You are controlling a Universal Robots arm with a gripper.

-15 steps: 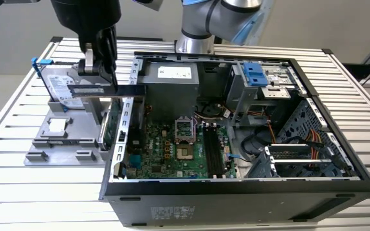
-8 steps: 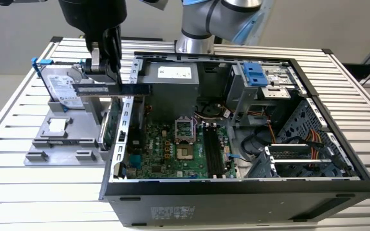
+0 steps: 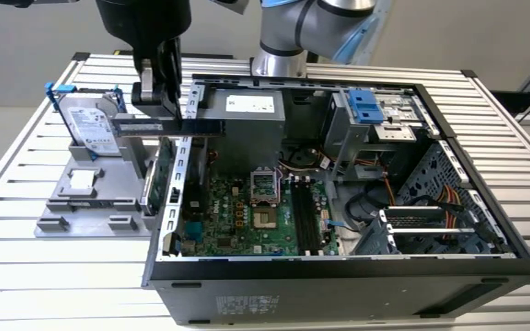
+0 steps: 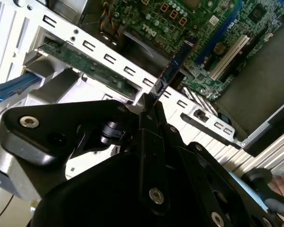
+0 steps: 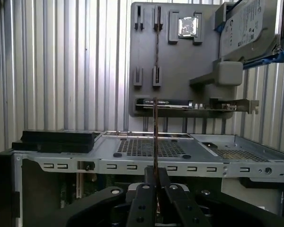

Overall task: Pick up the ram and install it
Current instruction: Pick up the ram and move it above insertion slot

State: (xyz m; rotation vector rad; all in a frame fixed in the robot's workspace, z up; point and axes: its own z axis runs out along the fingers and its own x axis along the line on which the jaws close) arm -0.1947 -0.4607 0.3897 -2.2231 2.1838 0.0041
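Observation:
The ram [image 3: 196, 128] is a thin dark strip held level above the left wall of the open computer case [image 3: 339, 272], between the grey fixture and the motherboard [image 3: 246, 221]. My gripper [image 3: 158, 110] is shut on it from above, near the strip's middle. In both wrist views the ram [image 5: 155, 132] [image 4: 175, 64] shows, edge-on in the first and with its face at a slant in the second, sticking out past the closed fingertips of the gripper [image 5: 155, 174] [image 4: 149, 108]. The long black memory slots [image 3: 306, 217] lie lower and to the exterior view's right of the ram.
A grey fixture [image 3: 81, 207] beside the case carries a silver hard drive in a blue frame [image 3: 92, 124]. A green expansion card [image 3: 157, 183] stands upright along the case's left wall. Inside are the power supply [image 3: 246, 114], drive cage [image 3: 375, 114] and loose cables [image 3: 403, 196].

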